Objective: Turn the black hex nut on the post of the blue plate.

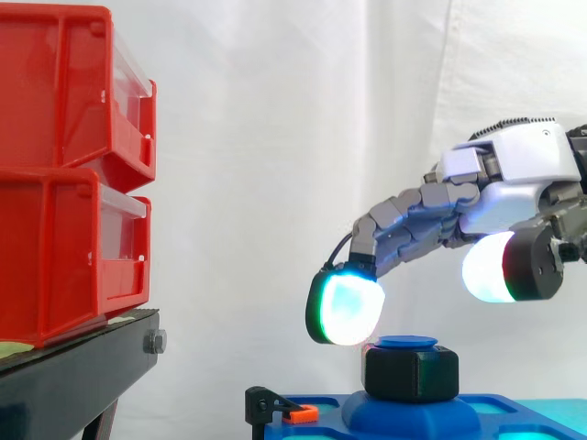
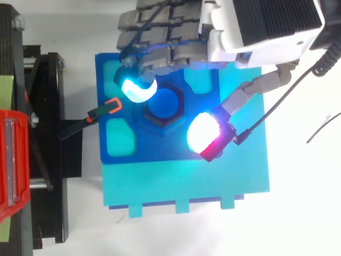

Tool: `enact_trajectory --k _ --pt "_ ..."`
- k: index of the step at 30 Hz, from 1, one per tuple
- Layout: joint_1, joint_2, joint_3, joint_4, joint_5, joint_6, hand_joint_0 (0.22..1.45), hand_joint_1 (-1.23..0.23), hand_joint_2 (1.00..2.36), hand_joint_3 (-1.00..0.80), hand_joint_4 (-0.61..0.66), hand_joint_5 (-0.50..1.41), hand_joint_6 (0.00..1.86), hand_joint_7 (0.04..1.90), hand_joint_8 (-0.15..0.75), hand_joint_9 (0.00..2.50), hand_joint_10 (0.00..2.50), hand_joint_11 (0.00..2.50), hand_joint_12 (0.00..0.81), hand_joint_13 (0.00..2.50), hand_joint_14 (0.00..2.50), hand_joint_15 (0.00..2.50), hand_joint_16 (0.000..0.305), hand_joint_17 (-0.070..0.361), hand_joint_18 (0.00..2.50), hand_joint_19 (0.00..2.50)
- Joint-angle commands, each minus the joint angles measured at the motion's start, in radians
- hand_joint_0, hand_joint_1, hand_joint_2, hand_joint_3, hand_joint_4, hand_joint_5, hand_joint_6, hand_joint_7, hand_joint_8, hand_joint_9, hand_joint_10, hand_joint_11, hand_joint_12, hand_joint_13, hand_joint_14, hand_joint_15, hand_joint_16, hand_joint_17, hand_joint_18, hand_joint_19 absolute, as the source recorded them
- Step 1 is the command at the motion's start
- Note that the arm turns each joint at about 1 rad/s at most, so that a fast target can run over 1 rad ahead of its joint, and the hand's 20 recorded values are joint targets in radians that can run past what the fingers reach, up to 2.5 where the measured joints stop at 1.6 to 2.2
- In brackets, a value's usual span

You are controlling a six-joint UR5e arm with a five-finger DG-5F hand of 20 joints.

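- Robot hand (image 1: 521, 158) comes in from the right, open: fingers reach out nearly straight, thumb spread wide, nothing gripped.
- Black hex nut (image 1: 410, 372) sits on the post (image 2: 162, 104) at the middle of the blue plate (image 2: 104, 114). Only the post's blue cap shows; the rest is hidden inside the nut.
- Leading fingertip pad (image 1: 347, 310), glowing cyan-white, hovers just above and beside the nut's corner on the stand side. From the side there's a thin gap, but it's tight & hard to call.
- Thumb pad (image 2: 204, 132), white w/ a red rim, is on the nut's opp. side; the side view has it well above the nut.
- Top view: fingers and palm cover the plate's far edge, so that edge can't be made out.
- Side view: plate cut off at the bottom, wrist cut off at the right.
- Plate lies on a cyan board (image 2: 186, 181), at the board's corner next to the black stand (image 2: 48, 160).
- Orange clip (image 2: 113, 105) touches the plate's stand-side edge; what it grips, can't tell.
- Red bins (image 1: 73, 174) stacked on the stand, cut off at the left.
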Motion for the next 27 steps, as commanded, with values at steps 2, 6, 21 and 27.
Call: enact_trajectory --k 2,6,21,27 --pt "0.010 -0.001 0.020 0.003 0.006 0.000 0.47 -0.45 1.00 -0.50 0.21 -0.19 0.50 0.83 0.279 0.38 0.00 0.00 0.385 0.30 0.00 0.01 0.050 0.113 0.15 0.18" --pt "0.024 -0.001 0.020 0.009 0.028 0.000 0.47 -0.45 1.00 -0.50 0.21 -0.19 0.50 0.83 0.278 0.38 0.00 0.00 0.384 0.30 0.00 0.02 0.050 0.113 0.15 0.18" --pt "0.095 -0.003 0.020 0.036 0.126 -0.003 0.47 -0.45 1.00 -0.50 0.21 -0.19 0.50 0.83 0.278 0.39 0.00 0.00 0.386 0.29 0.00 0.02 0.050 0.113 0.14 0.18" --pt "0.113 -0.041 0.026 0.044 0.145 0.000 0.47 -0.44 1.00 -0.50 0.21 -0.19 0.50 0.81 0.278 0.38 0.00 0.00 0.389 0.26 0.00 0.00 0.051 0.114 0.13 0.18"
